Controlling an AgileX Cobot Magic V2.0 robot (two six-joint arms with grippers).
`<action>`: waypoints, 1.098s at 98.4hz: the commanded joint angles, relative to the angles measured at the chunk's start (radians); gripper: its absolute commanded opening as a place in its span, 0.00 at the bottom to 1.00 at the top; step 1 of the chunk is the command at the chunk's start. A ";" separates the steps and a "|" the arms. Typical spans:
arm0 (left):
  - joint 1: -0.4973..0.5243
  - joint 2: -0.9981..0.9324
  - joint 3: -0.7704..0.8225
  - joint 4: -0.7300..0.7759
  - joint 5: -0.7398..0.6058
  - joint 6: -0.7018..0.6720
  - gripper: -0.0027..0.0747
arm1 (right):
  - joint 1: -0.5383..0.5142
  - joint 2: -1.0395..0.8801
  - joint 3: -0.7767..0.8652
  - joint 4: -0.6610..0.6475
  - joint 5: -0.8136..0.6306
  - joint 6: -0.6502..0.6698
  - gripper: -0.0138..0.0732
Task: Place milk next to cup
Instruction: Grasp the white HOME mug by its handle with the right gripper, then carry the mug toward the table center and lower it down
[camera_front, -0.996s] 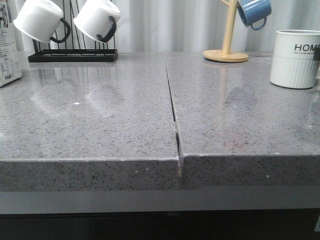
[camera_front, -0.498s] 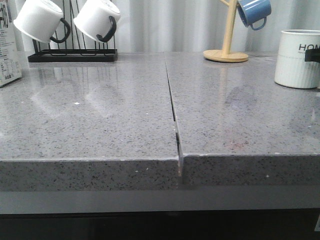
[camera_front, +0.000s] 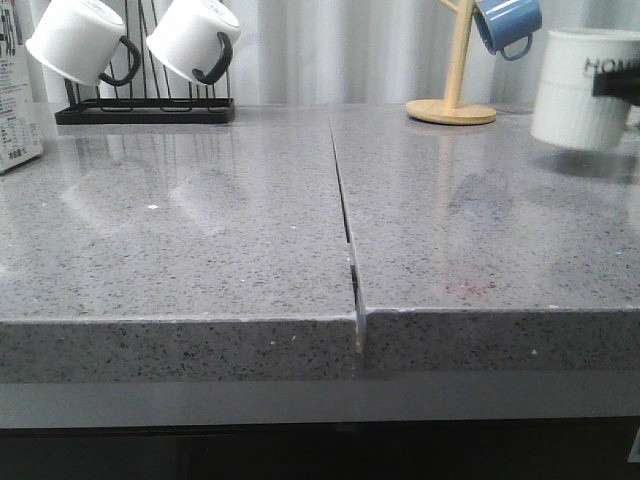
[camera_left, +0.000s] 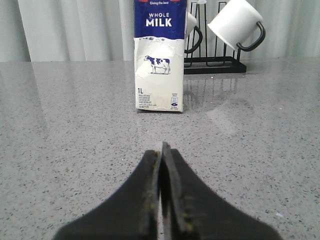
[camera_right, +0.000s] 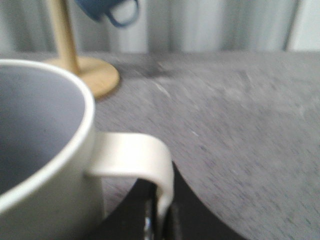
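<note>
The milk (camera_left: 160, 55) stands upright on the grey surface (camera_left: 75, 130), directly ahead of the left hand (camera_left: 161, 150) and some way off, with bare surface between them. Its printed face, with the cow and the "WHOLE MILK" lettering, is turned squarely toward that hand, and its long axis is vertical. The left hand's fingers are pressed together and hold nothing. In the front view only a sliver of the carton (camera_front: 18, 110) shows at the far left edge, beside the rack (camera_front: 145, 108) that carries the two black-handled mugs.

The cup (camera_front: 585, 90) is at the far right of the front view, blurred and seemingly lifted clear of the surface, a shadow lying beneath it. The right hand (camera_right: 159, 220) pinches its white handle (camera_right: 135, 160) between its fingers, though the grip point sits at the very edge of the wrist view and is soft, so I judge this rather than see it sharply. Behind it stands the wooden stand (camera_front: 455, 70) with the blue mug (camera_front: 508, 25).

Milk and cup are well apart, at opposite ends of the surface. The left arm is plainly the nearer to the milk: it would need to spread its fingers and go straight forward to take the carton across its narrow width.
</note>
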 joint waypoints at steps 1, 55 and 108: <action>0.001 -0.032 0.040 -0.008 -0.083 -0.001 0.01 | 0.036 -0.085 -0.030 -0.006 -0.063 -0.009 0.14; 0.001 -0.032 0.040 -0.008 -0.083 -0.001 0.01 | 0.346 -0.120 -0.030 -0.004 -0.007 -0.009 0.14; 0.001 -0.032 0.040 -0.008 -0.083 -0.001 0.01 | 0.478 -0.023 -0.041 0.007 -0.050 -0.008 0.14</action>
